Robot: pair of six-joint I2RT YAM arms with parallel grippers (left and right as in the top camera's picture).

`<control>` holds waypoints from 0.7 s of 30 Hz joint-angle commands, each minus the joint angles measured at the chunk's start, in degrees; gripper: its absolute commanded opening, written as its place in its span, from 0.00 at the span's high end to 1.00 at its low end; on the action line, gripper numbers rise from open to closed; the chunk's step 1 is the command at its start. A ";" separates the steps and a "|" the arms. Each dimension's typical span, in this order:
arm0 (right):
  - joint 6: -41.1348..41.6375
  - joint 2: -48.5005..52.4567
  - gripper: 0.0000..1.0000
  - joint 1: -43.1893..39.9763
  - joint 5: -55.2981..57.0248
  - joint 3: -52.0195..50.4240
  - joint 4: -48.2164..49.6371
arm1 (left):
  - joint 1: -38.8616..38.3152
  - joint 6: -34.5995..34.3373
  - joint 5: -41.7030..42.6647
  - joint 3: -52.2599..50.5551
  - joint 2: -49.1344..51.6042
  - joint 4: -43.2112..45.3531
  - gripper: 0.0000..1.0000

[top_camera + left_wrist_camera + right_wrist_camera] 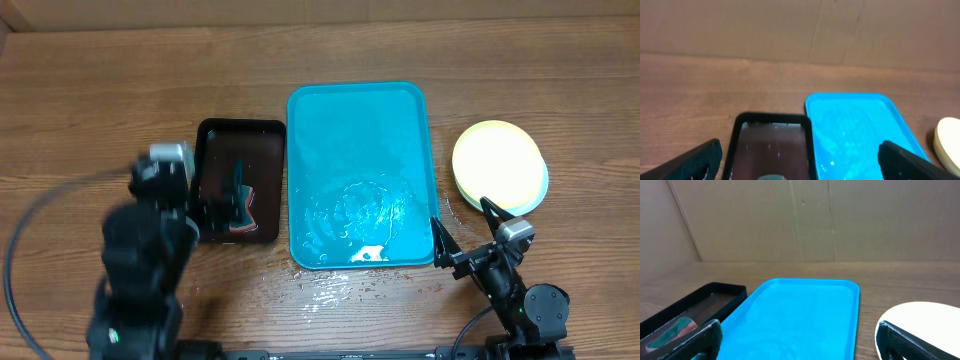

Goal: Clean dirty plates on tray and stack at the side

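Sitting stacked on the surface just right of the tray (305,120) are the plates (496,160), and the pile is off the tray altogether, close beside its right rim. A pale yellow plate is on top, its face bright and unmarked, and a light blue rim (543,188) peeks out beneath at the lower right. How many lie underneath I cannot tell. The tray itself holds no plates, only a wet sheen and ripples of water across its near half. More water (322,290) glistens on the wood just in front of it.

Now the right gripper (461,214) hovers near the tray's front right corner, just short of the stack, jaws spread wide and holding nothing. Over on the other side, a black tray (210,135) lies right against the blue one's left edge, with a red and green object (671,330) inside. The left gripper (799,147) hangs above that black tray, jaws spread wide too, nothing between them. The left arm (145,260) shows blurred in the overhead view.
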 commanded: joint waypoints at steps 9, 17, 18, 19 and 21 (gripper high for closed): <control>0.20 -0.66 0.00 0.04 -0.31 -0.59 0.35 | 3.50 -2.45 0.46 -29.42 -33.07 11.63 0.00; 0.20 -0.66 0.00 0.04 -0.31 -0.59 0.35 | 4.13 -8.96 0.70 -44.24 -36.96 26.12 0.00; 0.20 -0.66 0.00 0.04 -0.31 -0.59 0.35 | 4.04 -9.90 0.46 -44.35 -36.96 23.71 0.00; 0.20 -0.66 0.00 0.04 -0.31 -0.59 0.35 | 4.15 -10.16 0.44 -44.35 -36.96 22.27 0.00; 0.20 -0.66 0.00 0.04 -0.31 -0.59 0.35 | 4.13 -10.16 0.44 -44.35 -36.96 22.23 0.00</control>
